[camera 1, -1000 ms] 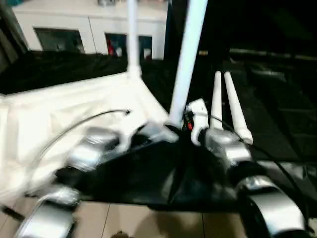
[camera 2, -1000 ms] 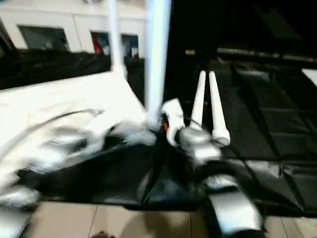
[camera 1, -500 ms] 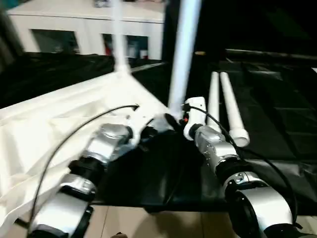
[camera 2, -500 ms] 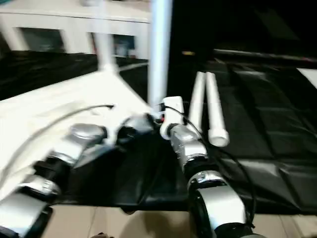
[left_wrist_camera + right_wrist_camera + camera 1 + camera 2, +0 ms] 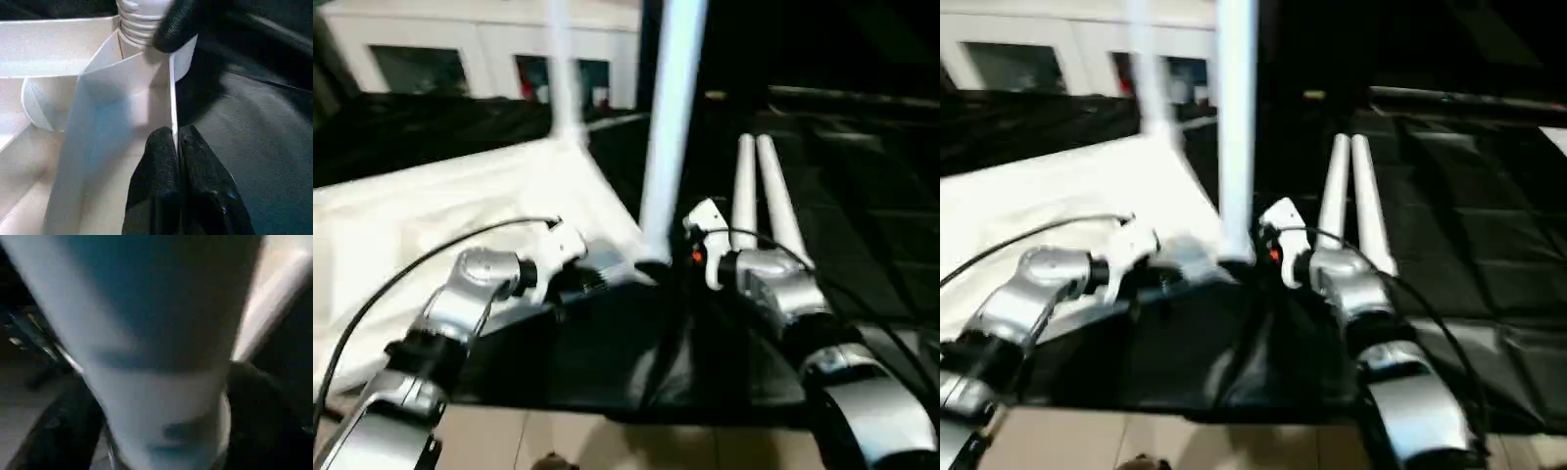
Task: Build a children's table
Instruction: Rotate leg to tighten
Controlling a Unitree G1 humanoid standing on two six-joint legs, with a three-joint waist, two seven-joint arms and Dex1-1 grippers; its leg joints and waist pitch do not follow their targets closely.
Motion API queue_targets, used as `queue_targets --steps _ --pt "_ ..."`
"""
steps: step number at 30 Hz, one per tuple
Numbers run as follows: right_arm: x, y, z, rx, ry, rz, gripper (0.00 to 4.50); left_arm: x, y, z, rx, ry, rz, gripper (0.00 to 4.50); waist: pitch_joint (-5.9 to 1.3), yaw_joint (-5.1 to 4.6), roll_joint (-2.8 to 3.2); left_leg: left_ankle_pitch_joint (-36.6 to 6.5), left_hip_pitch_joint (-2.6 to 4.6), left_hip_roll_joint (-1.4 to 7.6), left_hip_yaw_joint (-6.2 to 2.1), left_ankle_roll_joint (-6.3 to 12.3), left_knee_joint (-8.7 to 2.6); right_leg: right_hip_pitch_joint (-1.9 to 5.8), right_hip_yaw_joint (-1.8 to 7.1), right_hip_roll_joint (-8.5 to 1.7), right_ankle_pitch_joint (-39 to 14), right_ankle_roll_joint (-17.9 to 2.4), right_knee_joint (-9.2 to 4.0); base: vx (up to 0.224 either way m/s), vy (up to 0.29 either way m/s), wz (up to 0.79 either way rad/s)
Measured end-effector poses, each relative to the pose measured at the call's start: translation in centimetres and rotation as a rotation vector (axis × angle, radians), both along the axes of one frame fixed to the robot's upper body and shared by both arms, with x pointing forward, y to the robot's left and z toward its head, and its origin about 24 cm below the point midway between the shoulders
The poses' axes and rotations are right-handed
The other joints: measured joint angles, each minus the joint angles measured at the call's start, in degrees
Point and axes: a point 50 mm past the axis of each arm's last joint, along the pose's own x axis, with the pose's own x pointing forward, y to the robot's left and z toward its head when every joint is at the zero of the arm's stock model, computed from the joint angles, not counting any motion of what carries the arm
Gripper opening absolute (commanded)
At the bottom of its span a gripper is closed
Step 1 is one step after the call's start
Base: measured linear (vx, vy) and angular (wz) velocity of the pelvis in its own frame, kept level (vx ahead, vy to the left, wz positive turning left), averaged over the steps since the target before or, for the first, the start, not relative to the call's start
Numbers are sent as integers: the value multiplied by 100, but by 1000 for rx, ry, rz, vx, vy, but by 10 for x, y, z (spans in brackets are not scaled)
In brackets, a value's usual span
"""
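Left eye view: both silver forearms reach forward and converge on the near corner of the white ribbed plastic rectangular tabletop [image 5: 440, 211], which lies underside up on black sheeting [image 5: 862, 225].

Left gripper [image 5: 176, 142]: fingers pressed together, pinching the thin rim wall of the tabletop beside the corner socket.

Right gripper [image 5: 156, 431]: fingers spread on either side of the base of a long white tapered tube leg [image 5: 671, 127] standing upright in that socket.

Count: two legs upright, second [image 5: 560, 69] at the far corner; two loose legs [image 5: 762, 196] lying side by side on the sheeting.
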Motion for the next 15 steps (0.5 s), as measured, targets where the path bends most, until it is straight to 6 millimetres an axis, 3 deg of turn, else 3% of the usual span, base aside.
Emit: queue_targets --steps 5,15 --pt "-7 -2 -2 -44 9 100 377 -7 3 -2 -2 25 -32 0 0 -3 0 3 6 2 -2 -2 38 1 10 -2 7 1 41 0 0 0" --pt "-8 4 -3 -52 9 120 282 -7 7 -1 6 35 -20 0 0 -69 0 6 14 4 -3 -6 45 -1 13 -2 7 1 64 0 0 0"
